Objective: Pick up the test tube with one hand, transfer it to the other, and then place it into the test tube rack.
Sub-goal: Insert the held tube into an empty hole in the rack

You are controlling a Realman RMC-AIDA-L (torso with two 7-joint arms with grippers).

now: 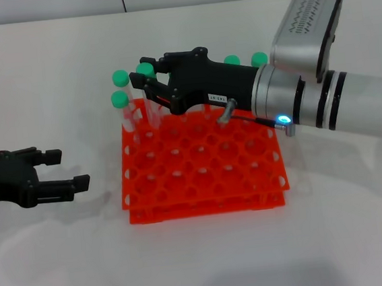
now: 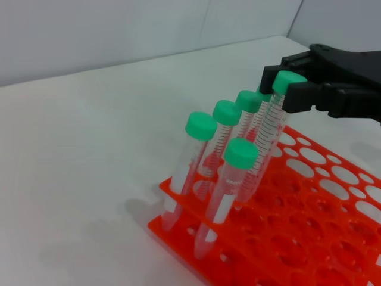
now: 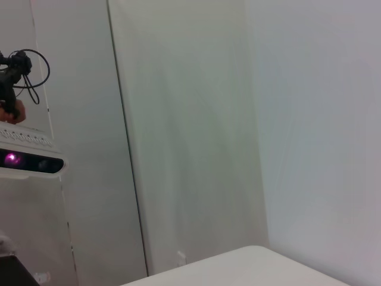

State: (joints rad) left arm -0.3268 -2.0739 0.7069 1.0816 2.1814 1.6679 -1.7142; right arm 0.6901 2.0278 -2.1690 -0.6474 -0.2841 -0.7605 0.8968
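The bright orange square plastic grid rack [image 1: 204, 172] sits in the middle of the white surface [image 1: 67, 263]. Slim clear plastic tubes with green screw caps [image 2: 196, 161] stand in its far-left corner holes, and two more [image 1: 245, 61] at its far edge toward the right. The right end effector [image 1: 146, 80], black with a small white label on a silver-grey wrist, reaches in from the right above the rack's far rows, its fingers on either side of the green-capped test tube [image 2: 271, 128] it holds raised there. The all-black left end effector [image 1: 62, 172] lies left of the rack, well apart from it, low over the surface.
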